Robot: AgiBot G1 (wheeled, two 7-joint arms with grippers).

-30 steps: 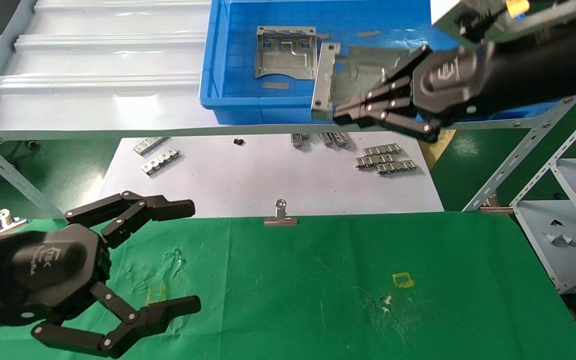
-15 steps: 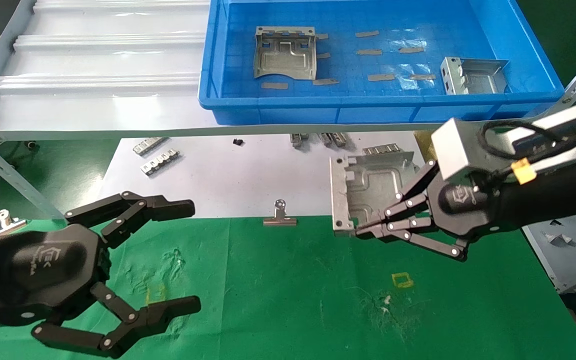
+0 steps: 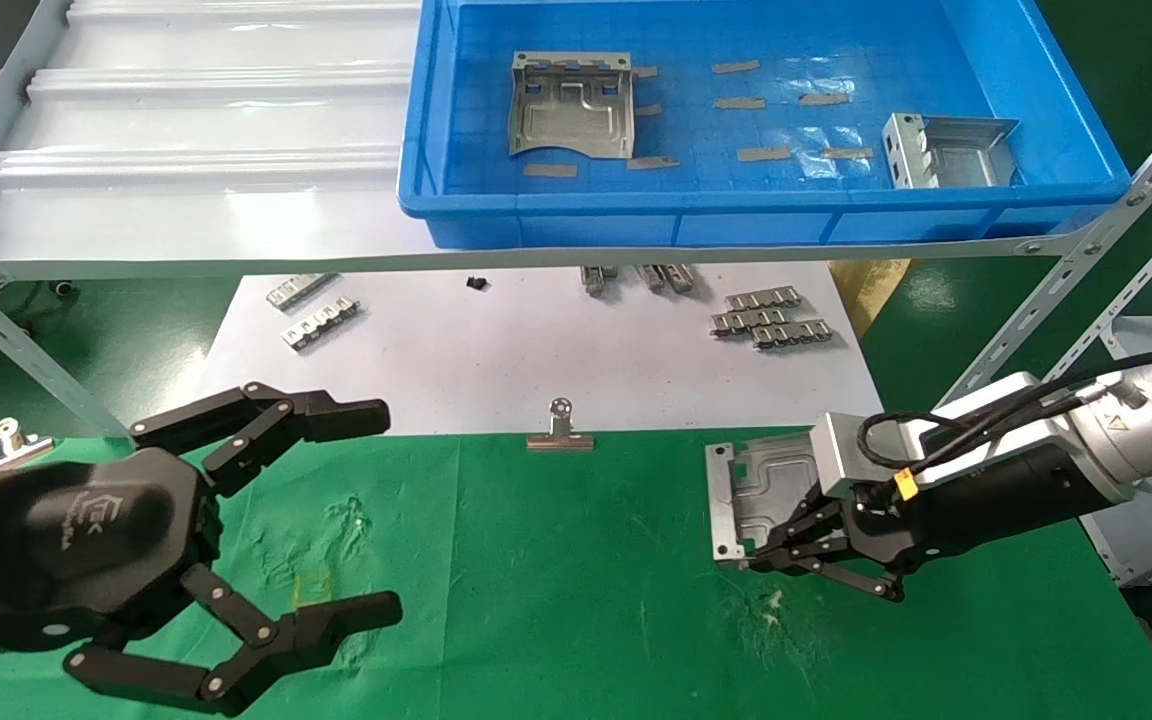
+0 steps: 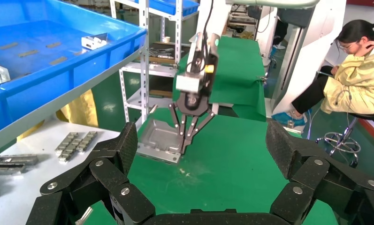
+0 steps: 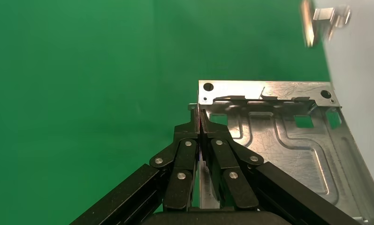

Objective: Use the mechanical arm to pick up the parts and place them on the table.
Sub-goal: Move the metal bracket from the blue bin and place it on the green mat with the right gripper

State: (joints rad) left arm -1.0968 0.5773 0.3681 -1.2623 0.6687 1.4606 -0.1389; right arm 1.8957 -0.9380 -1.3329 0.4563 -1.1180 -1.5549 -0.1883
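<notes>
The right gripper (image 3: 771,550), a black two-fingered hand below a silver box on the white-jointed mechanical arm (image 3: 1086,440), is seen low over the right part of the table (image 3: 576,600), a broad flat surface covered with green cloth. Its fingers (image 5: 187,154) are pressed together on one bent-up edge of a silvery stamped sheet-metal bracket (image 3: 751,495), so this part is pinched between them. The bracket is held roughly flat, just above or touching the cloth; which of the two cannot be told. Its far edge lies near the border of the white sheet (image 3: 536,350). Two more silvery sheet-metal brackets are left in the blue plastic bin (image 3: 576,215) on the pale grey ribbed shelf (image 3: 186,150): one (image 3: 570,105) at the left part of the bin, another (image 3: 948,150) at the right part. Small ridged metal strips (image 3: 766,318) are lying on the white sheet, and a silver binder clip (image 3: 560,430) is fixed at the edge between the sheet and the cloth. The left gripper (image 3: 356,510), also a black two-fingered hand, is parked over the left part of the table, with its fingers spread wide and nothing between them.
</notes>
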